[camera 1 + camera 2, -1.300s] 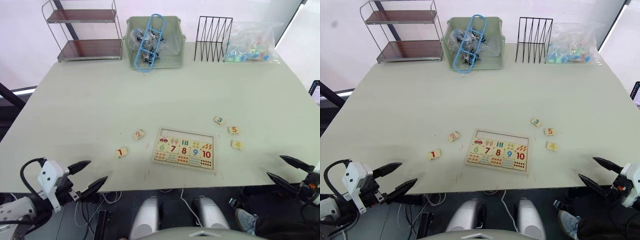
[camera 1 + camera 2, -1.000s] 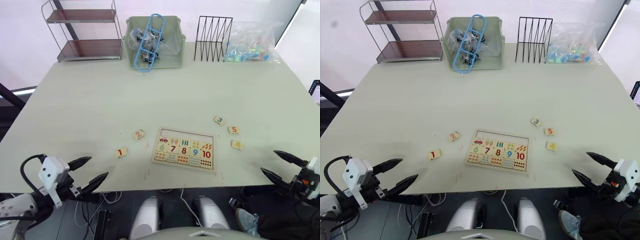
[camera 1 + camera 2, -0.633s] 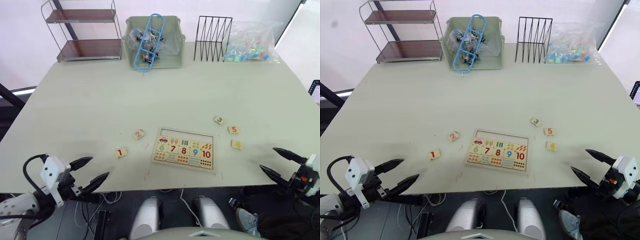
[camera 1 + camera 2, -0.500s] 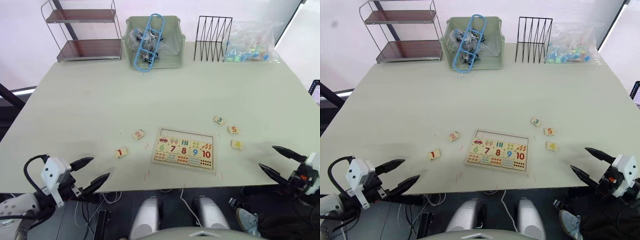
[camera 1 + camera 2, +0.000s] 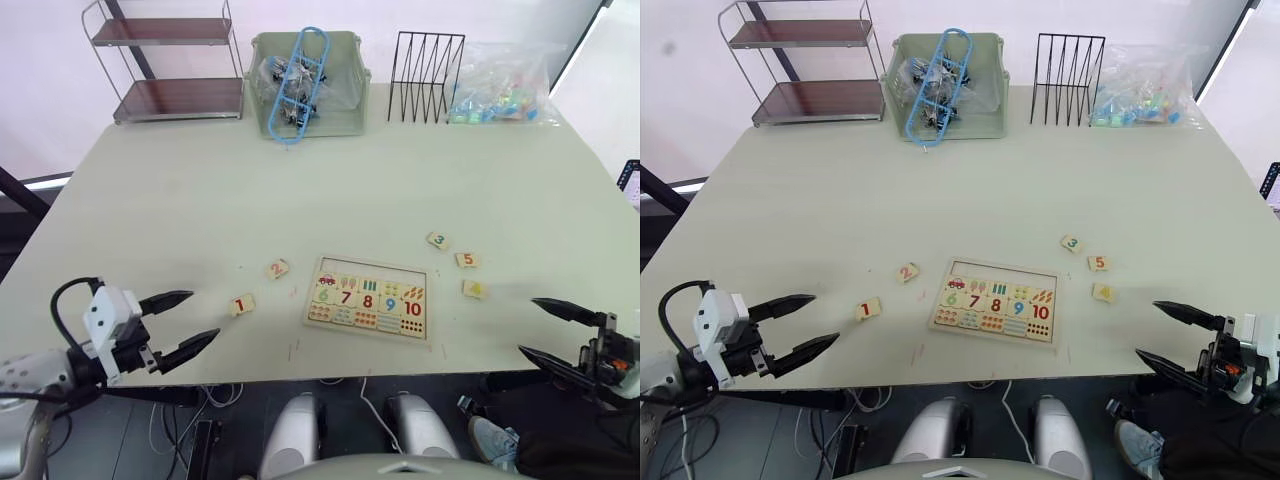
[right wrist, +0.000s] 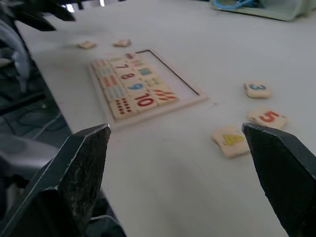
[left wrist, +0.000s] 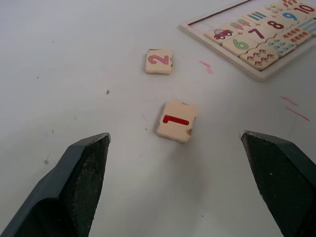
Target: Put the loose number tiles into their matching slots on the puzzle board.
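Number tiles (image 5: 241, 305) lie loose around the puzzle board (image 5: 370, 299), near the table's front edge.
Left gripper (image 5: 184, 323) and right gripper (image 5: 548, 332) both gape, empty; a clumsy pinch could flick thin tiles overboard.

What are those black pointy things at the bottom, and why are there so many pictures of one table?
Those are a robot's two jaws, like hands: the left gripper and the right gripper. Both are open and hold nothing. Two pictures come from cameras on its head, looking down. Two come from cameras on its wrists, looking along the fingers. On the table lies a puzzle board with the top row empty. Around it lie loose tiles: 1, 2, 3, 5 and 4.
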Available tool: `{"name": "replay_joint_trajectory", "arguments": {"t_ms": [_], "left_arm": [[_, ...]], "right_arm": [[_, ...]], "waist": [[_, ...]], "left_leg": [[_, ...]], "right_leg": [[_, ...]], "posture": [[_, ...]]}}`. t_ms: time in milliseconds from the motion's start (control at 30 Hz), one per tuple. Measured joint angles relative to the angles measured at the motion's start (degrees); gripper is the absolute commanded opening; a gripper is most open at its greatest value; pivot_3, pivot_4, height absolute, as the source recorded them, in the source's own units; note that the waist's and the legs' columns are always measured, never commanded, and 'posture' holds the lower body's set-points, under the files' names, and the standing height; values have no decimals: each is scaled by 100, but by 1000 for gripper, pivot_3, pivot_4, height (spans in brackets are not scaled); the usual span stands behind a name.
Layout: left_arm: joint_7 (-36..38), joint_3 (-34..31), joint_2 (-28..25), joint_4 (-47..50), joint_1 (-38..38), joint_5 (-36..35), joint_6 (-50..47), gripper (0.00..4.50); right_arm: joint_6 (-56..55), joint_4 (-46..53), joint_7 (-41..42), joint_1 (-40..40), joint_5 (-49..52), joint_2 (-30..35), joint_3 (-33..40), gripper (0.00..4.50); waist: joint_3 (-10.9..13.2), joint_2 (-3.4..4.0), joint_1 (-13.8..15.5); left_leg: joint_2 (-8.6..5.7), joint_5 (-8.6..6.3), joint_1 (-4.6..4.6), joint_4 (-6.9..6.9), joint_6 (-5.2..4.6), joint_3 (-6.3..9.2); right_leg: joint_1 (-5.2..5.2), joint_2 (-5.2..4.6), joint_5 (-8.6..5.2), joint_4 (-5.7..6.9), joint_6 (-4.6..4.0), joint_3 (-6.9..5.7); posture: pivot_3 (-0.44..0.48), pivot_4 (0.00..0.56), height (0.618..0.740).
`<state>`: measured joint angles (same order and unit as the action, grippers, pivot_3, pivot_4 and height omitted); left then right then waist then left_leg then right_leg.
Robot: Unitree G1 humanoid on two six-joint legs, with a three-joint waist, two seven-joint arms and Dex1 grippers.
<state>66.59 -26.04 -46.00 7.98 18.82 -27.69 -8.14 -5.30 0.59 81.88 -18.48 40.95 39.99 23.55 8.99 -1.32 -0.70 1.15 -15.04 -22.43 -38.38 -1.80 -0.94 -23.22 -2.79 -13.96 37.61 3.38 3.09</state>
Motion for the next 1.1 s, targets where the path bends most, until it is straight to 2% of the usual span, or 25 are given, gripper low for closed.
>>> {"name": "replay_joint_trajectory", "arguments": {"t_ms": [233, 533, 733, 1100], "left_arm": [[599, 592, -423, -911, -766, 427, 514, 4500], [944, 1387, -499, -1822, -1865, 916, 910, 4500], [1028, 1758, -453, -1833, -1988, 983, 961, 4500], [1106, 1881, -427, -2173, -2243, 1080, 1205, 4500]], "right_arm": [[-13, 79, 354, -31, 24, -46, 3, 4467], [-139, 26, 546, 65, -26, -136, -22, 4467], [-187, -97, 662, 93, -28, -185, -24, 4467], [-295, -191, 825, 81, -29, -206, -24, 4467]], "waist": [[1, 1, 5], [2, -1, 7], [2, 0, -2], [2, 2, 9]], "left_leg": [[0, 0, 0, 1, 0, -2], [0, 0, -3, 1, 0, 0], [1, 0, -3, 2, 0, 8], [1, 0, -1, 2, 0, 14]], "right_leg": [[0, 0, 0, 0, 0, -2], [-1, 0, 5, 1, 7, -5], [-1, 0, 7, 1, 11, -4], [-1, 0, 6, 3, 9, -5]], "posture": [[0, 150, 740], [0, 150, 740], [0, 150, 740], [0, 150, 740]]}}
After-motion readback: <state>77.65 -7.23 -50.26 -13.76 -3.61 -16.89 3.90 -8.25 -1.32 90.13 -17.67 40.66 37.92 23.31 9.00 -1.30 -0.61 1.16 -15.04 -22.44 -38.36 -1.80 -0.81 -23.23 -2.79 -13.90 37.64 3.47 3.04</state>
